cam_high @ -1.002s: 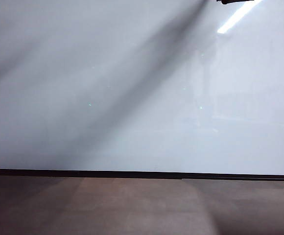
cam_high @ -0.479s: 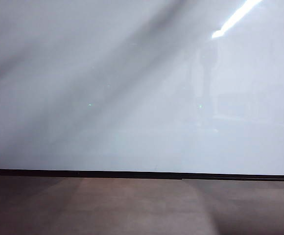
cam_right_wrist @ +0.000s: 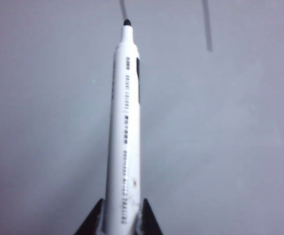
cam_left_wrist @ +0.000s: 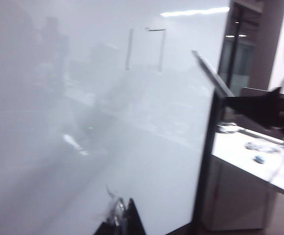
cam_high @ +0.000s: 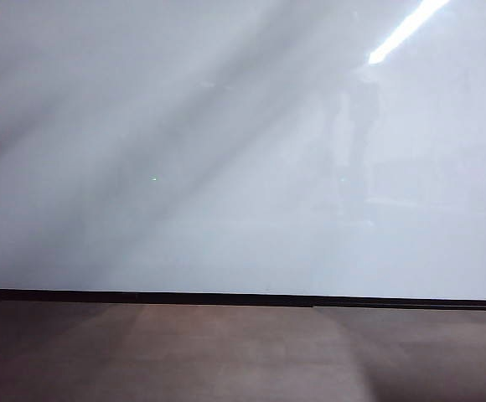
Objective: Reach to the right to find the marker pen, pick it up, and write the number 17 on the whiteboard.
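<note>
The whiteboard (cam_high: 226, 151) fills the exterior view as a glossy white panel with a thin black frame; neither gripper shows there. In the right wrist view my right gripper (cam_right_wrist: 122, 218) is shut on the white marker pen (cam_right_wrist: 125, 122). Its black tip (cam_right_wrist: 127, 22) points at the board, close to two grey strokes (cam_right_wrist: 207, 27). From the left wrist view the board carries one upright stroke (cam_left_wrist: 129, 49) and a stroke with a short top bar (cam_left_wrist: 160, 46). My left gripper (cam_left_wrist: 121, 215) hangs before the board, tips together, holding nothing.
A brown matte surface (cam_high: 243, 352) runs below the whiteboard's lower frame. In the left wrist view the board's black side edge (cam_left_wrist: 206, 156) ends beside a white table (cam_left_wrist: 249, 161) with small items. A dark arm (cam_left_wrist: 262, 105) reaches in there.
A dark tip at the top right edge of the exterior view one second ago has gone out of frame. The grey reflections on the board have shifted.
</note>
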### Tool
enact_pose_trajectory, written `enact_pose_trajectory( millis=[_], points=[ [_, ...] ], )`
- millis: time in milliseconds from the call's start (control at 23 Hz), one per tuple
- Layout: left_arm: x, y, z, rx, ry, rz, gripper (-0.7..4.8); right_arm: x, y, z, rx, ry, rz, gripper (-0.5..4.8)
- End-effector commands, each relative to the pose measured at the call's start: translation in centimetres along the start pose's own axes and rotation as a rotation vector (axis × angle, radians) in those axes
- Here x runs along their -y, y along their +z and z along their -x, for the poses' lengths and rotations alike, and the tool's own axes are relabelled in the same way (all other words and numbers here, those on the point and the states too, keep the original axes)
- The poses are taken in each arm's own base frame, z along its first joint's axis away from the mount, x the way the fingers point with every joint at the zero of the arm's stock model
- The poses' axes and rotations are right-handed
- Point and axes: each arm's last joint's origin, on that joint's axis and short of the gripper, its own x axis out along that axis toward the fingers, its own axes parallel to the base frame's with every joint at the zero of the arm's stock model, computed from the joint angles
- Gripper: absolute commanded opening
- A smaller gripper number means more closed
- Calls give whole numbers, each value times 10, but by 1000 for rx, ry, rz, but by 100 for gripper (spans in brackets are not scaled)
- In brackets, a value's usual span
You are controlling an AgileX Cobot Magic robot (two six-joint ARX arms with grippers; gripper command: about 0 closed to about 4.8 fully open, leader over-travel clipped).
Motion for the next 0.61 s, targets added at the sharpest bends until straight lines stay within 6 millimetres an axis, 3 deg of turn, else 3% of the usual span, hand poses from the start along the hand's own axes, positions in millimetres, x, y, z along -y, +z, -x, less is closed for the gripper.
enact_pose_trajectory(
  millis=[44, 261, 610],
  points=[
    [-10, -20, 11, -4, 49, -25, -5, 2, -6, 11, -19, 23, -4, -2],
    [-26, -52, 34, -32, 166, -60, -5, 0, -19, 22, -44, 49, -12, -2],
    [-48, -90, 65, -55, 406, -118, -5, -10, -30, 20, -86, 125, -14, -2]
  ],
)
